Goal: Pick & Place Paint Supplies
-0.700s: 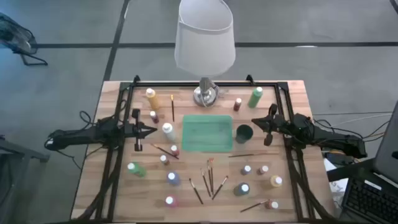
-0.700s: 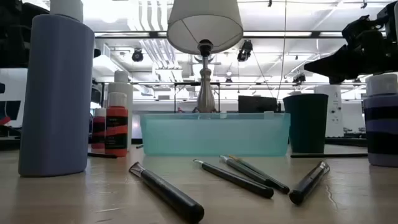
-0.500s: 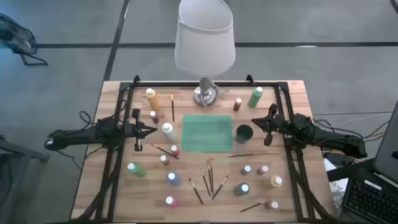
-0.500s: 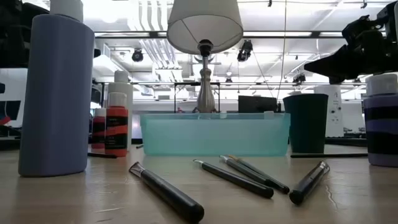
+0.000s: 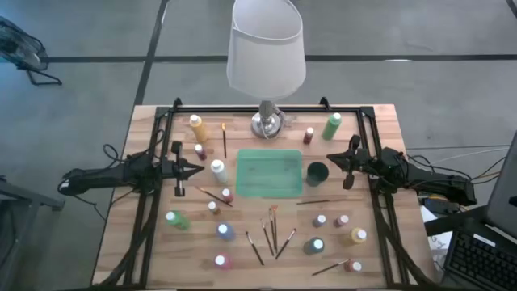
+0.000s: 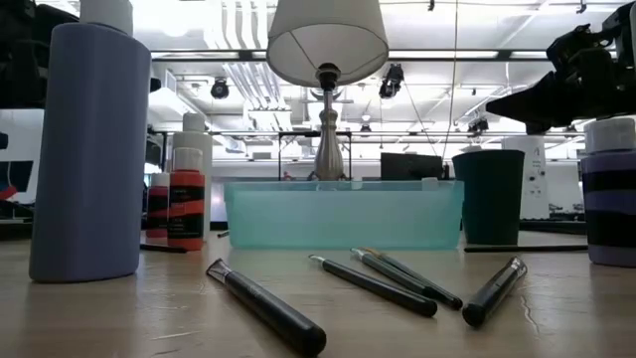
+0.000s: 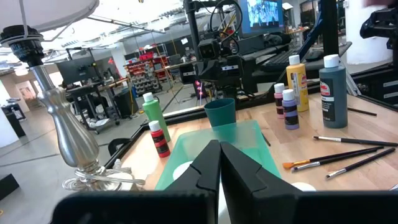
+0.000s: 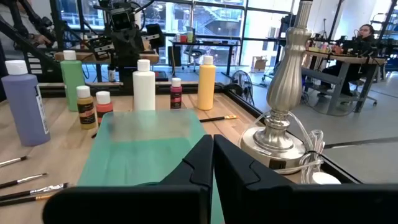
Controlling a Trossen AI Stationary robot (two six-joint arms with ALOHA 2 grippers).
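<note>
Bottles: fifteen on the bench.
Brushes: about nine.
Left gripper, right gripper: jaws pressed together, empty.
Right wrist only: seated person.

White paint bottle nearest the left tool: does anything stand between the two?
Nothing visible does. The shut left tool hovers just beside the white paint bottle, with only bare table between them. The teal tray lies just past the bottle, also unobstructed.

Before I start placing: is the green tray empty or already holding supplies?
Empty. The high view shows the green tray with a bare floor; paintbrushes and bottles lie around it on the table.
</note>
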